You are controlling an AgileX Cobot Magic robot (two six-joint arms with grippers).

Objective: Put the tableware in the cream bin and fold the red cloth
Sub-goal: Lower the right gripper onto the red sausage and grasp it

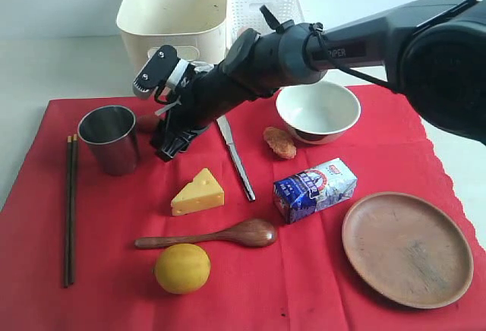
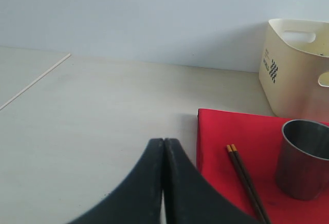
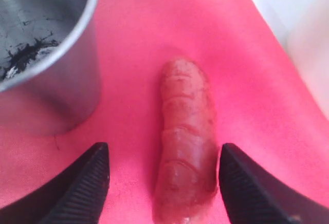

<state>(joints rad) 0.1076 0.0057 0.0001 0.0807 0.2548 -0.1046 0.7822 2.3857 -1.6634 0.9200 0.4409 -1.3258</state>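
We see right gripper [image 3: 163, 157] part open, empty, straddling sausage [image 3: 185, 131] (not tableware); left gripper [image 2: 163, 149] shut, empty; steel cup [image 1: 112, 137] mid-left of frame: rigid, light, slick, we'd pinch its rim

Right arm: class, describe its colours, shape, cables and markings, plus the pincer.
The right arm is glossy black and tubular, with pale lettering on one link and a thin black cable alongside. Its pincer has black wedge-shaped fingers with ribbed inner faces.
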